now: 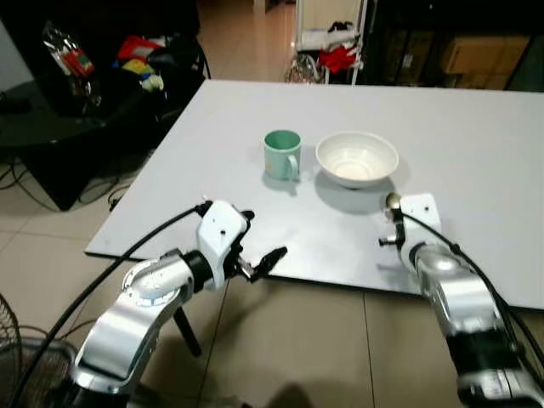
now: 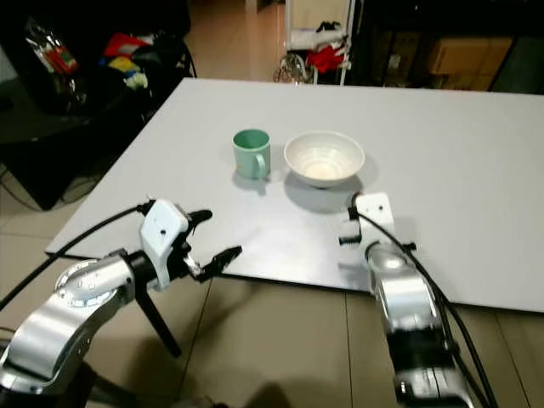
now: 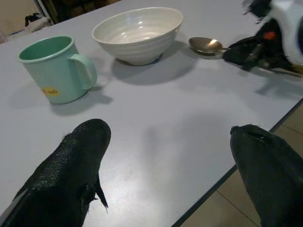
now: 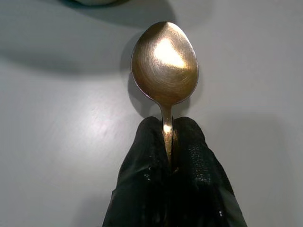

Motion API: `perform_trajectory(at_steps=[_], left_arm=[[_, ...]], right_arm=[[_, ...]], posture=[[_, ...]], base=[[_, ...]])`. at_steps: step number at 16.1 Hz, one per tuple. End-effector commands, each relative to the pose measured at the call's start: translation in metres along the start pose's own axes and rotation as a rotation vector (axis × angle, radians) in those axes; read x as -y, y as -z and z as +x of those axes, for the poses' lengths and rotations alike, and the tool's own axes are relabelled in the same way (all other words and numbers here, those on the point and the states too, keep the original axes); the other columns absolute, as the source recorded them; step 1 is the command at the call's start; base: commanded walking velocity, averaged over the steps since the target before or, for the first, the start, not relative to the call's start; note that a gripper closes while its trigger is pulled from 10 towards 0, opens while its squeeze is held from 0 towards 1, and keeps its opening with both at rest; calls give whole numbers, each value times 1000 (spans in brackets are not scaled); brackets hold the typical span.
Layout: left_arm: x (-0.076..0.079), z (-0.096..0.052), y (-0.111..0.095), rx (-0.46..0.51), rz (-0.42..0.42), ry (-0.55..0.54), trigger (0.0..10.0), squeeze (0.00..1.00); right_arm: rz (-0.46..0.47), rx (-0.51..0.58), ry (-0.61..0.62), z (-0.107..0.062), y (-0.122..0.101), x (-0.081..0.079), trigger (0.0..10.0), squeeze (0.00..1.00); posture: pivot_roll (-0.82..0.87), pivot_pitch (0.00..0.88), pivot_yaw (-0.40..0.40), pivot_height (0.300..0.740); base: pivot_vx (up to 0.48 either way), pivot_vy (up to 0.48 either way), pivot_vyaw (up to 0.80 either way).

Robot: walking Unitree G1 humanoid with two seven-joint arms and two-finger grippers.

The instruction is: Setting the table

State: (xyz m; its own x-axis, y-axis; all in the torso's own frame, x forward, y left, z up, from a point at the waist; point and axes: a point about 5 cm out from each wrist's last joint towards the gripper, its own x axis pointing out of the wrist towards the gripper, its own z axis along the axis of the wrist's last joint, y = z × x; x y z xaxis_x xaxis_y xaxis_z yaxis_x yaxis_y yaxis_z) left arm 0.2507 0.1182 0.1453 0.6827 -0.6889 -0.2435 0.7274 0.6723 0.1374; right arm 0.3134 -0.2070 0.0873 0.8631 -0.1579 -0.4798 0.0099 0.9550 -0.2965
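1. Fingers (image 4: 189, 156) of the right gripper (image 4: 169, 142) are pinched tight on the thin handle of a small brass-coloured metal spoon (image 4: 164, 61), its bowl facing up just above the pale grey table (image 1: 476, 144).
2. Spread wide with nothing between them, the fingers of the left gripper (image 3: 170, 142) hover at the table's near edge, over bare tabletop.
3. From the near side, the silver left arm (image 1: 144, 306) reaches up from below the table edge, bent at the elbow; the silver right arm (image 1: 459, 297) stretches straight forward, its white wrist block low over the table.
4. Just beyond the spoon's tip sits a round white ceramic bowl (image 1: 357, 158), upright; nothing lies between the two.
5. Beside the bowl, on the robot's left, stands a mint-green mug (image 1: 282, 154) with a small yellow sticker, close but apart.
6. Beyond the table's far edge are a white rack (image 1: 331, 38) with red cloth and, far left, dark furniture with coloured clutter (image 1: 140, 59).
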Motion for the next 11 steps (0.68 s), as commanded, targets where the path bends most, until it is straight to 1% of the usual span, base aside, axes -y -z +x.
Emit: perform_trajectory(at_steps=[1,5,6,7,8,11], left_arm=[[-1,-3,-2,-3,8,2,10000,0],[0,-5,-1,-7,7,6,10000,0],[1,-5,-1,-8,7,8,10000,0],[1,-5,-1,-8,7,9,10000,0],[1,-5,-1,-9,7,12,10000,0],[2,-5,-1,-10,7,17,10000,0]], right_arm=[[-13,-7,5,3,2,2,10000,0],[-11,-17,-7,10,7,0,10000,0],[-8,-25,-6,10,9,-1,10000,549],[-5,-27,-6,10,10,-1,10000,549],[5,-30,-14,9,10,-3,10000,1000],[25,-15,-24,2,7,-6,10000,1000]], posture=[[84,0,64,740],[86,0,63,740],[86,0,64,740],[85,0,63,740],[84,0,64,740],[80,0,65,740]], base=[[0,0,0],[0,0,0],[0,0,0],[0,0,0],[0,0,0],[0,0,0]])
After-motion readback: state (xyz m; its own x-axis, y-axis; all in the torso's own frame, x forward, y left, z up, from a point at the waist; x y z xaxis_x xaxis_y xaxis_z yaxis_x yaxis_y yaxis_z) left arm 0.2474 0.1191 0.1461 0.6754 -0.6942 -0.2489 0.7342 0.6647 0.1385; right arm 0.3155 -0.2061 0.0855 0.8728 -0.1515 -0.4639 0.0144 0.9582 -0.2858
